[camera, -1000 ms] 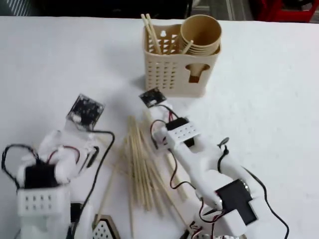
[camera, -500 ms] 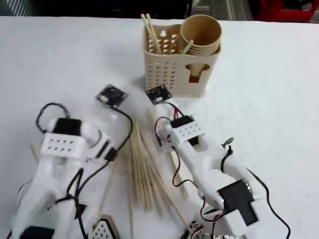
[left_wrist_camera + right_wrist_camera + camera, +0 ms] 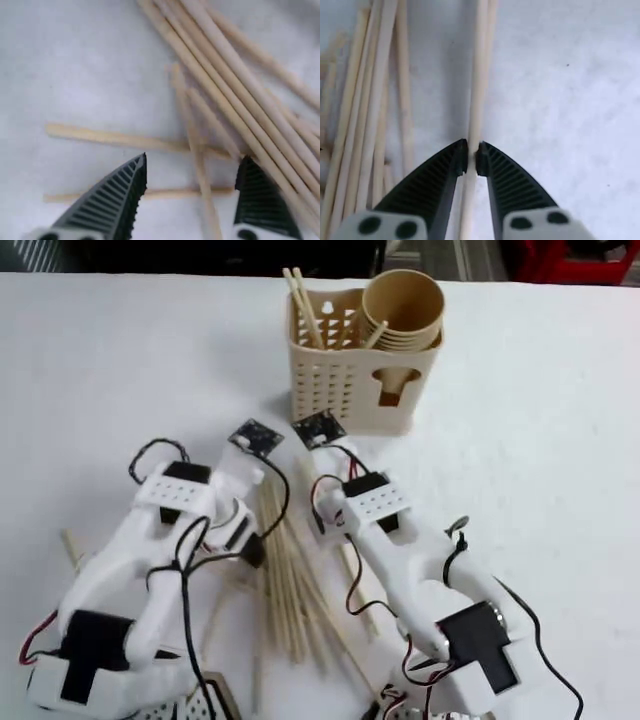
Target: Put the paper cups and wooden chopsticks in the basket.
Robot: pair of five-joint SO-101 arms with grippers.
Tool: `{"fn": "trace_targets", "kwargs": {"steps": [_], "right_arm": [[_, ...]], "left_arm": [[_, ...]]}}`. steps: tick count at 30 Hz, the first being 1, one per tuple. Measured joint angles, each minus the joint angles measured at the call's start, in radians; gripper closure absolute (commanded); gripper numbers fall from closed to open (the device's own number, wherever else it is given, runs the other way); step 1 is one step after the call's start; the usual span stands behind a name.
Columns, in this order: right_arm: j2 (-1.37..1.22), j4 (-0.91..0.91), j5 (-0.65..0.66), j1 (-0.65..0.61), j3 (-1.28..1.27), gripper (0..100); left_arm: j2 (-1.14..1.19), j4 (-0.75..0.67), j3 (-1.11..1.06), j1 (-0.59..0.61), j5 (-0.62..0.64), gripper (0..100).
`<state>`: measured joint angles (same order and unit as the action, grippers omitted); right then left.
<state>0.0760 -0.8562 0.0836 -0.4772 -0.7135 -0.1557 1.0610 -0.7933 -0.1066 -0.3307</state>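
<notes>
Many loose wooden chopsticks [image 3: 285, 585] lie heaped on the white table [image 3: 120, 360]. We see the right gripper [image 3: 472, 147] clenched on one chopstick [image 3: 480, 75] at the heap's 1 o'clock edge. The left gripper [image 3: 194, 161], its fingers spread apart, hovers over sticks at 10 o'clock. Farther off at 12 o'clock, the basket [image 3: 345, 390] holds stacked paper cups [image 3: 403, 302].

You have one basket [image 3: 340, 390], one nested stack of paper cups [image 3: 403, 302] and four chopsticks [image 3: 302, 308] standing in it. You see roughly a dozen loose chopsticks [image 3: 283, 585] too
</notes>
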Motion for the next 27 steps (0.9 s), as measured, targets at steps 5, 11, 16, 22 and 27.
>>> {"fn": "trace_targets", "kwargs": {"steps": [5, 11, 16, 22, 27], "right_arm": [[0.0, 0.0, 0.0, 0.0, 0.0, 98.1], [0.0, 0.0, -0.002, 0.002, 0.0, 98.1], [0.0, 0.0, -0.002, 0.003, 0.0, 98.1], [0.0, 0.0, -0.002, 0.002, 0.0, 98.1], [0.0, 0.0, -0.002, 0.002, 0.0, 98.1]], "left_arm": [[0.011, -0.011, 0.029, 0.0, 0.002, 73], [0.012, -0.014, 0.029, -0.068, 0.06, 73], [0.012, -0.014, 0.029, -0.089, 0.092, 73], [0.031, -0.014, 0.029, -0.071, 0.098, 75], [0.069, 0.0, 0.057, -0.063, 0.097, 81]]}}
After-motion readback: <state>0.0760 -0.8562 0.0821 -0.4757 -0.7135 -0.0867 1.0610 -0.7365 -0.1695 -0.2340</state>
